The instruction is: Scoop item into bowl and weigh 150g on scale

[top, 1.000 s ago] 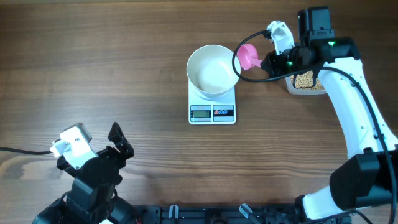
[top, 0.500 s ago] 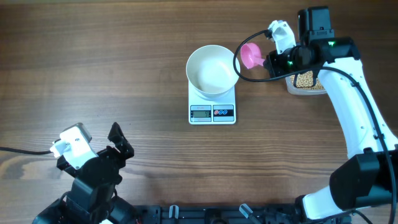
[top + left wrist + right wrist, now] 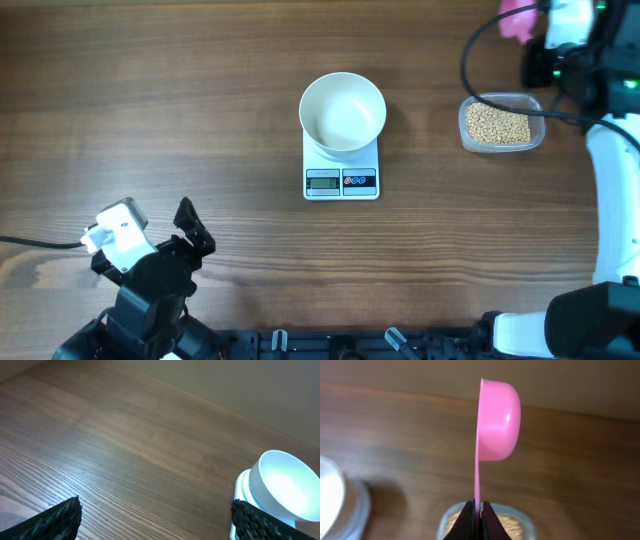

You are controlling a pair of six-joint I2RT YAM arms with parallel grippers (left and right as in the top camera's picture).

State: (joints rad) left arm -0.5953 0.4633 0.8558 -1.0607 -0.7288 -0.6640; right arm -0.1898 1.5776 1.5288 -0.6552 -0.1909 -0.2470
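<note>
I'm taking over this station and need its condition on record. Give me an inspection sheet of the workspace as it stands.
Surface: wooden table, no spills seen.
Job's things: white bowl sits on the scale, no beans visible inside it; beans lie in a clear tub to the right of the scale.
Clutter: nothing seen.
Claws: left claw open and empty at the front left; right claw shut on the pink scoop, which is turned on its side beyond the tub.
Cables: black cable on the table at far left; second cable loops by the right arm.
Surroundings: plain beige wall past the table edge.
</note>
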